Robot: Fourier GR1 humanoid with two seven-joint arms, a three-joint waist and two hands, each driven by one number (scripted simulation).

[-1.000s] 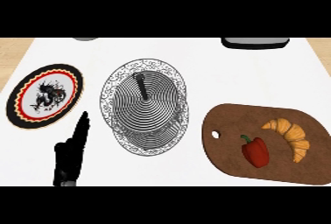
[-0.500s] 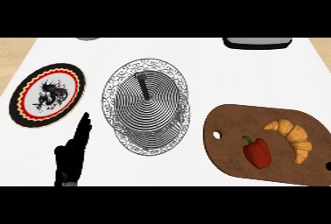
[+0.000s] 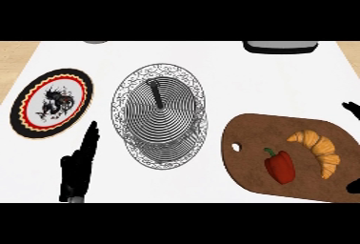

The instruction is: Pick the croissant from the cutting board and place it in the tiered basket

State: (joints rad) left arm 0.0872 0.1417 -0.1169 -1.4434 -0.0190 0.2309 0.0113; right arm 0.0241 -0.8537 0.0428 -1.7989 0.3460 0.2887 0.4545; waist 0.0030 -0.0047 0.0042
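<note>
The croissant (image 3: 320,150) lies on the cutting board (image 3: 243,164) at lower right, beside a red bell pepper (image 3: 280,166), so nothing is picked yet. The tiered basket (image 3: 160,119) waits mid-frame. My right hand (image 3: 352,110) peeks in at the right edge; whether its fingers are apart I can't tell. My left hand (image 3: 79,167) rests at lower left, fingers straight, below a patterned plate (image 3: 51,103).

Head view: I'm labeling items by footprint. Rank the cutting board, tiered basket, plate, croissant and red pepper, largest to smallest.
1. Cutting board and tiered basket: too alike to separate
2. Plate
3. Croissant
4. Red pepper
</note>
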